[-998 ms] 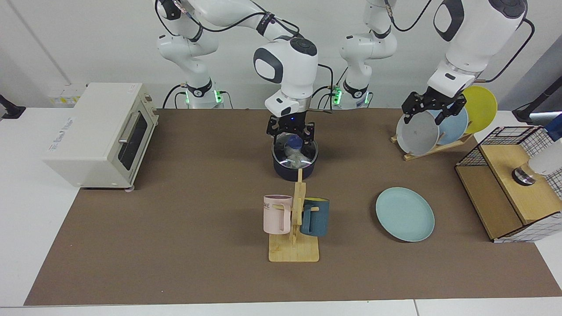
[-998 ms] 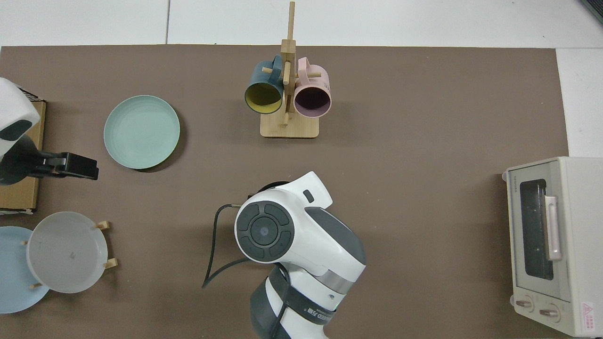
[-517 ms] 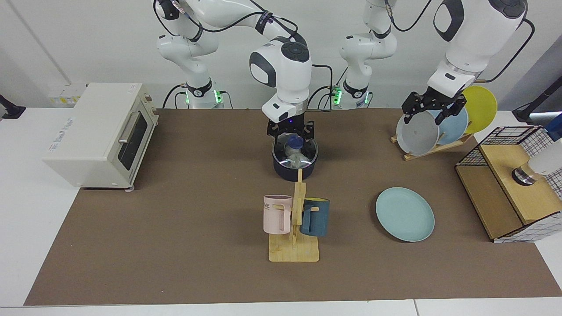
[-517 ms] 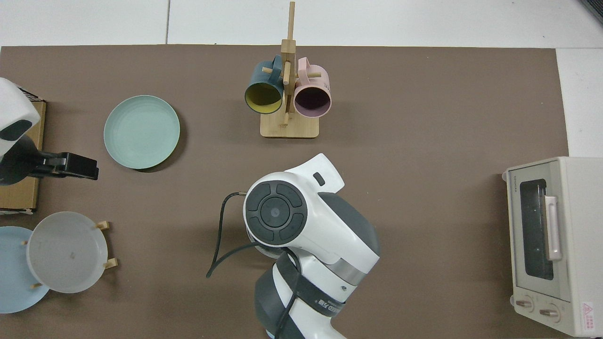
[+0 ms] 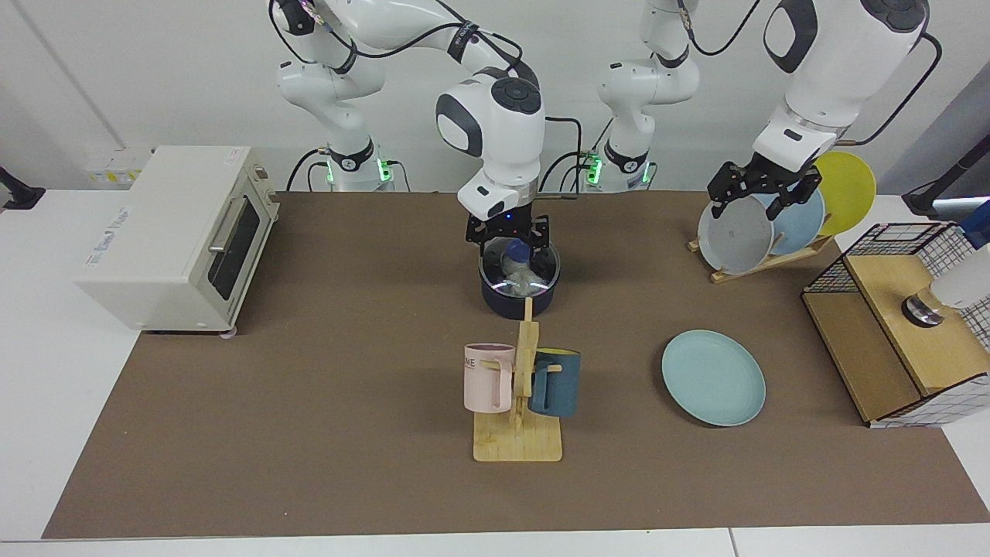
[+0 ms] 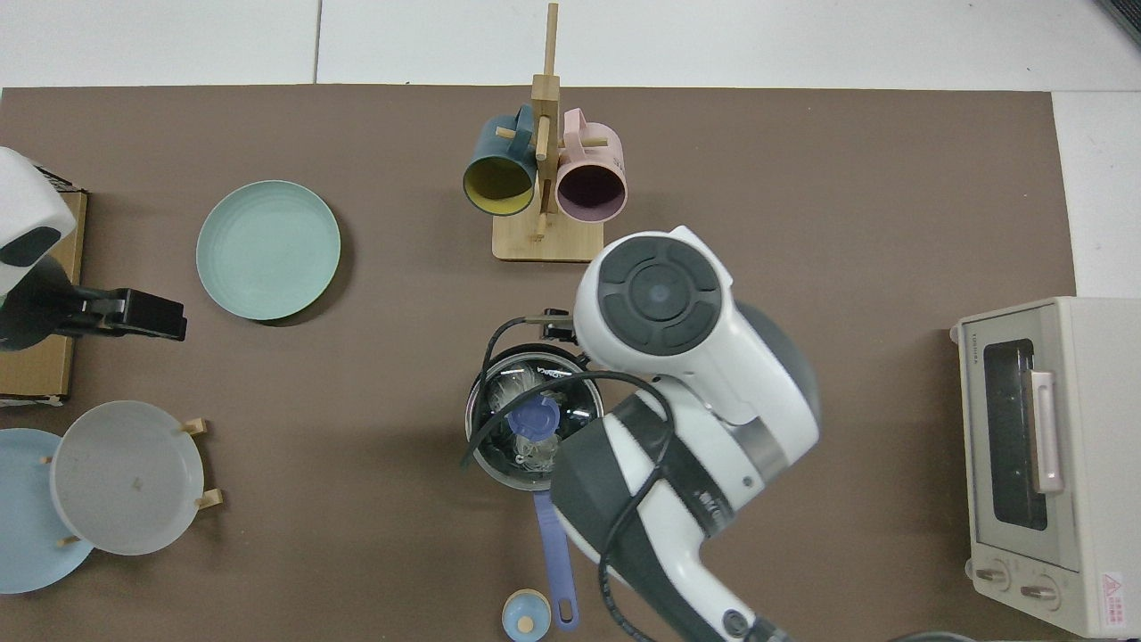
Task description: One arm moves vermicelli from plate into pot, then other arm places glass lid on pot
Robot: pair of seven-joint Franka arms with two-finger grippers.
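The glass lid (image 5: 519, 267) sits on the pot (image 5: 517, 298) at mid-counter, vermicelli (image 5: 517, 278) beneath. The right gripper (image 5: 506, 234) hovers just above at the knob's 12 o'clock, fingers spread and empty, lifted since a second ago. The left gripper (image 5: 764, 192) waits open by the plate rack; the plate (image 5: 712, 377) lies bare.

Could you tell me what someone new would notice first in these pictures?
Mid-table, the right end effector hangs just above the pot, whose glass lid is on over the vermicelli. The green plate lies bare nearer the camera. The left end effector waits by the plate rack.
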